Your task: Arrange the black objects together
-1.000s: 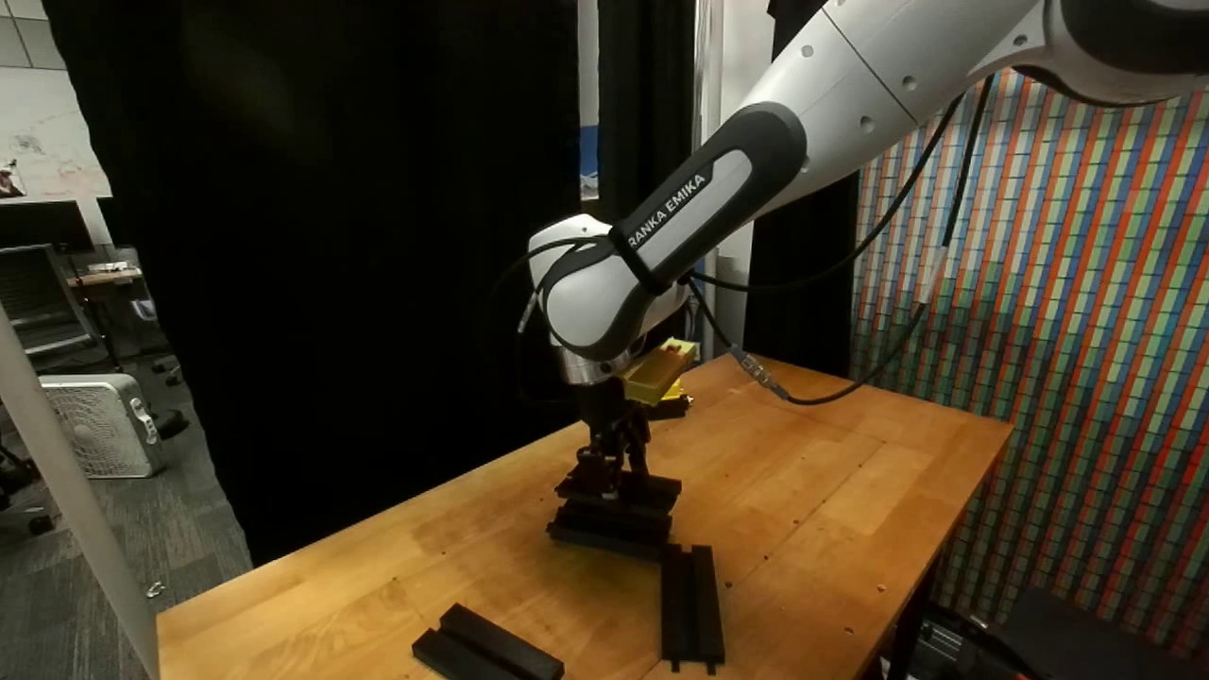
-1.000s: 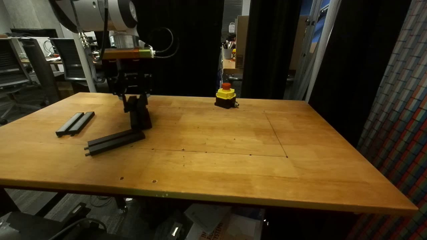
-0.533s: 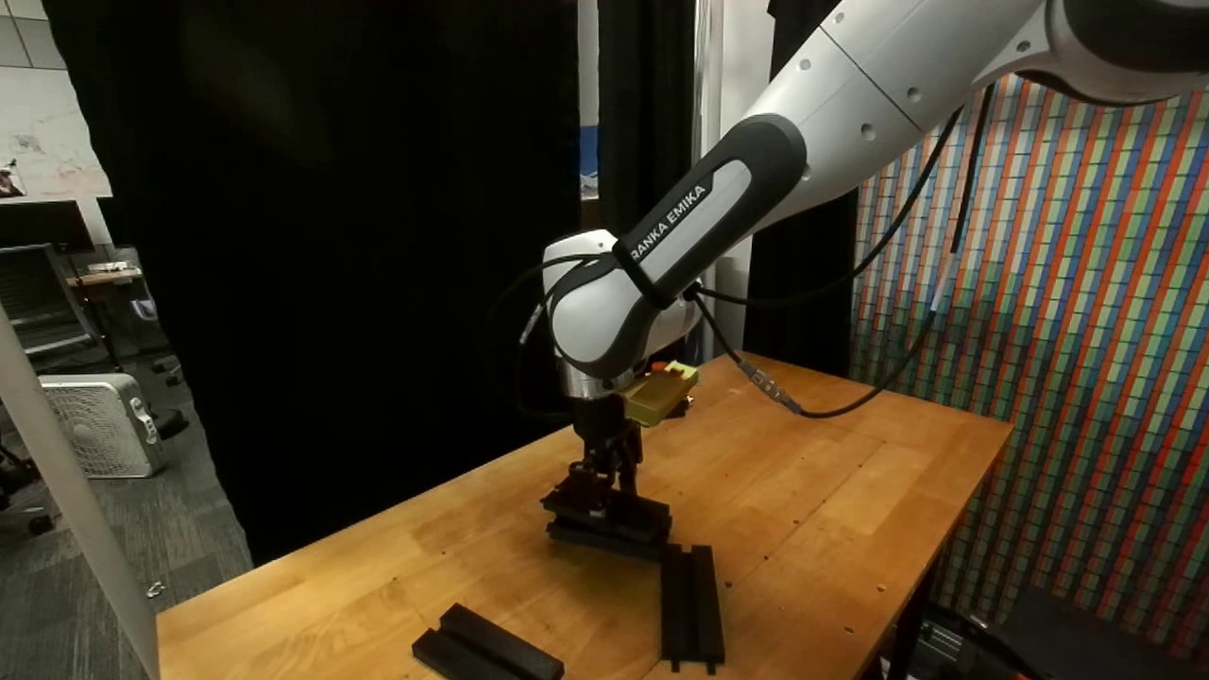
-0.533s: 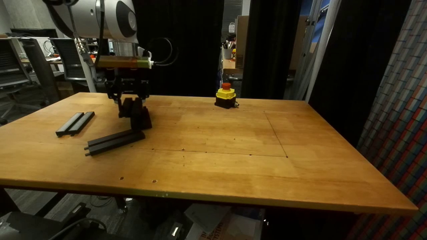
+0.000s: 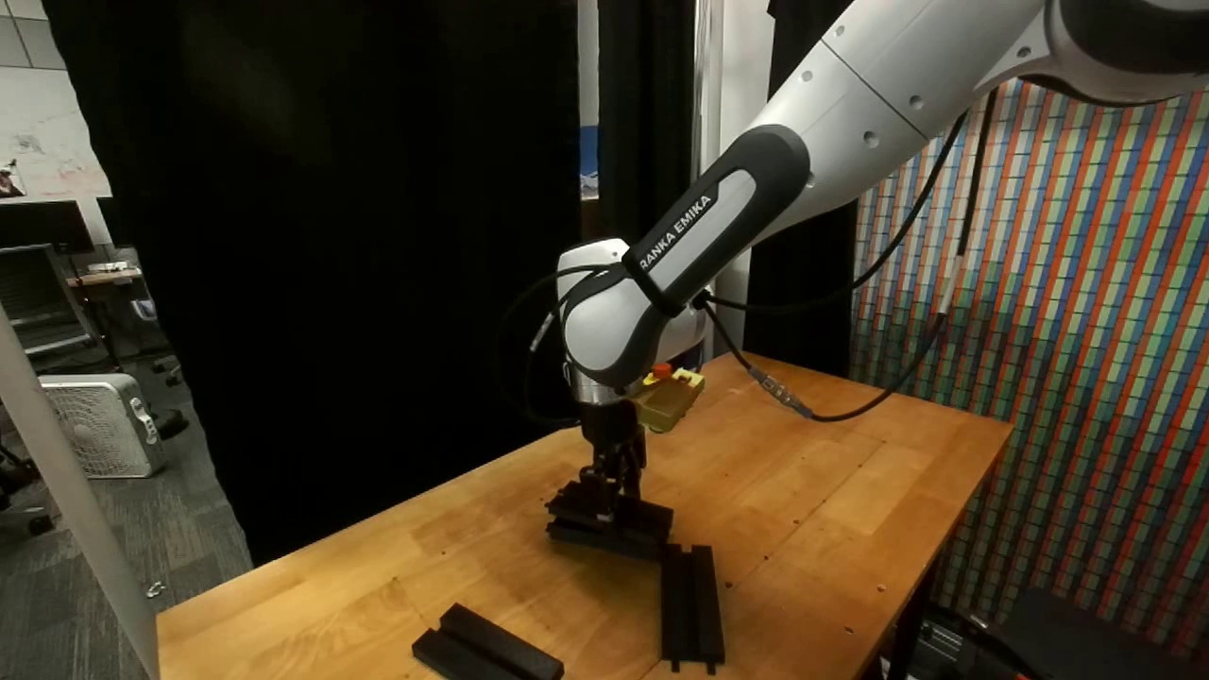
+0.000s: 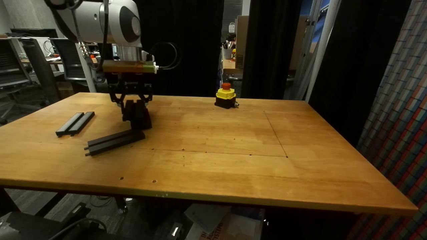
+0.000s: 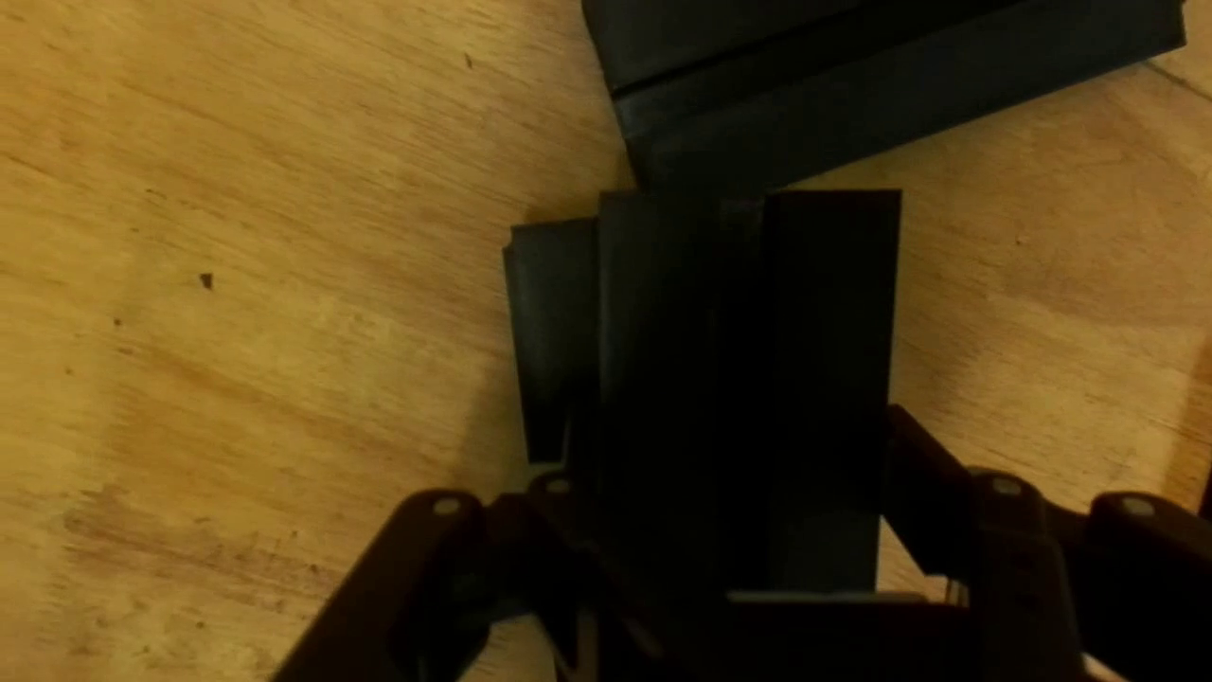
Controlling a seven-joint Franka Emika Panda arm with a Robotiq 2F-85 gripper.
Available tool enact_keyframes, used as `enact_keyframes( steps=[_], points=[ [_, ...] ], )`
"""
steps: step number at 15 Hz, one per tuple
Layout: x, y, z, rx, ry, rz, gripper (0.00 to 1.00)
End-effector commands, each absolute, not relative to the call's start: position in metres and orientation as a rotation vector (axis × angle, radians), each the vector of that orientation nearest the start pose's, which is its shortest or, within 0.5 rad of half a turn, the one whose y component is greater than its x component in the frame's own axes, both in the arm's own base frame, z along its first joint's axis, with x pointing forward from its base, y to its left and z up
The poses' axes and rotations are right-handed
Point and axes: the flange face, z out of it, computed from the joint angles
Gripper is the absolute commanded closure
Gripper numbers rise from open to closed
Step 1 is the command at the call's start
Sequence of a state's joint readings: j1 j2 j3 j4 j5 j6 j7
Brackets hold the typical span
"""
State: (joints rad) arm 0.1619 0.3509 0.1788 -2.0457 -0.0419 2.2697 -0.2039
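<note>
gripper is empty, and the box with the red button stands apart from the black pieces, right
Not empty: the wrist view shows the gripper closed on a black piece. In an exterior view, the box with the red button does stand apart from the black pieces.

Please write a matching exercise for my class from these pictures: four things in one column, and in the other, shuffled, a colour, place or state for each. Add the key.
Column one
1. Push button
2. Tool
3. Tabletop
4. Fan

Column two
A. light brown
B. on the floor
C. red
D. closed on a black object

Right pairs: 1-C; 2-D; 3-A; 4-B
</note>
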Motion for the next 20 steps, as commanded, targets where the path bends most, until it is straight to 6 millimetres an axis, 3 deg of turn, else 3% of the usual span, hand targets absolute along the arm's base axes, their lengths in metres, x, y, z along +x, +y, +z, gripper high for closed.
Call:
enact_keyframes(
  steps=[1, 20],
  points=[
    [0.548, 0.188, 0.266, -2.958, -0.923, 0.146, 0.55],
    [0.559, 0.189, 0.253, -2.957, -1.102, 0.112, 0.55]
  ],
)
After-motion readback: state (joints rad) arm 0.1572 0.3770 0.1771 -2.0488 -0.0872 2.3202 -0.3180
